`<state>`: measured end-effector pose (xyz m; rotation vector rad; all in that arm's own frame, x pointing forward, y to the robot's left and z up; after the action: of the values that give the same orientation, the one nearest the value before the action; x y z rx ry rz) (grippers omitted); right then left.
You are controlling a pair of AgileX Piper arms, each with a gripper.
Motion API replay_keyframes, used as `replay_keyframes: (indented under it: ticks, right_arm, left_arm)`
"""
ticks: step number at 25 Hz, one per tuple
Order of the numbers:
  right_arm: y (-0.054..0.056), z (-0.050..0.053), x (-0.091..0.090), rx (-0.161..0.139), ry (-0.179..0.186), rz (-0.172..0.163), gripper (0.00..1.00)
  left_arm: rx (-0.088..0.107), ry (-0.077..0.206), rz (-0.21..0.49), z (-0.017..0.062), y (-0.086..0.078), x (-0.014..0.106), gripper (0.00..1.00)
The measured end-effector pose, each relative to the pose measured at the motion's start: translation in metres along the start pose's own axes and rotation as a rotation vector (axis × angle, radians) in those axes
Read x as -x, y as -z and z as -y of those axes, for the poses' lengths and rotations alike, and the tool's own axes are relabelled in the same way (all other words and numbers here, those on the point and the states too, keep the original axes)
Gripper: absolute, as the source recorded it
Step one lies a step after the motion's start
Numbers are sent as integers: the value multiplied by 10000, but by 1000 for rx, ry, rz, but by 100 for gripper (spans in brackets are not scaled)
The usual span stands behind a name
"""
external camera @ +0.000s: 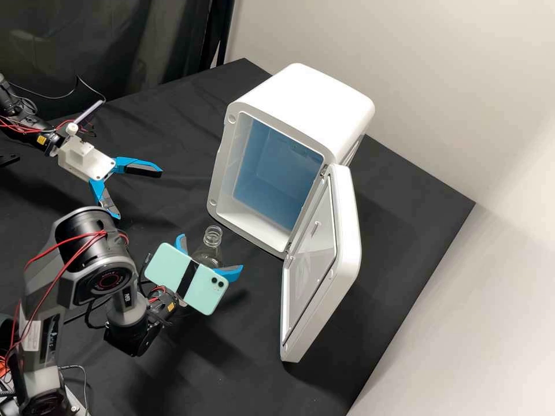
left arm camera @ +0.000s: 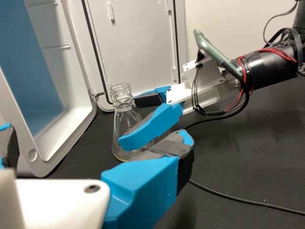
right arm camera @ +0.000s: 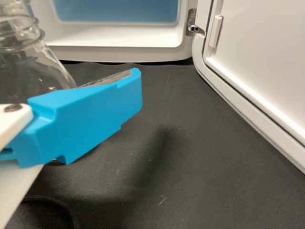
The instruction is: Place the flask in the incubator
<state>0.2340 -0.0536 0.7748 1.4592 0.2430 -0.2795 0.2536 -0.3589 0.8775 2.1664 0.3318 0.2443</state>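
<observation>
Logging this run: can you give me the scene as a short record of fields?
flask: upright on bench, just outside incubator
incubator: door swung open, blue inside
right gripper: around flask, grip unclear
left gripper: open, off the flask
task state: flask not yet inside

White incubator (external camera: 312,104), blue inside; clear flask (external camera: 213,240)

Black bench (external camera: 404,190) set in a corner of pale walls (external camera: 462,69); dark curtain (external camera: 115,40) behind its far edge; thin black cable (left arm camera: 248,199) lying across its surface.
</observation>
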Motion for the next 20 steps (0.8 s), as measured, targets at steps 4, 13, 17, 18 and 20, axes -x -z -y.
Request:
replay_keyframes:
  ticks: [4, 13, 17, 18, 20]
  right_arm:
    - [-28, 33, -73, 41, 1, 22, 100]
    - [-102, 50, -178, 74, 5, 43, 100]
    - [-90, 44, -205, 120, -6, 49, 100]
    - [-77, 53, -210, 137, -2, 44, 100]
    - [-51, 59, -220, 174, -5, 42, 100]
  left_arm:
    - [0, 0, 0, 0, 0, 0, 100]
    - [0, 0, 0, 0, 0, 0, 100]
    - [0, 0, 0, 0, 0, 0, 100]
    - [0, 0, 0, 0, 0, 0, 100]
    - [0, 0, 0, 0, 0, 0, 100]
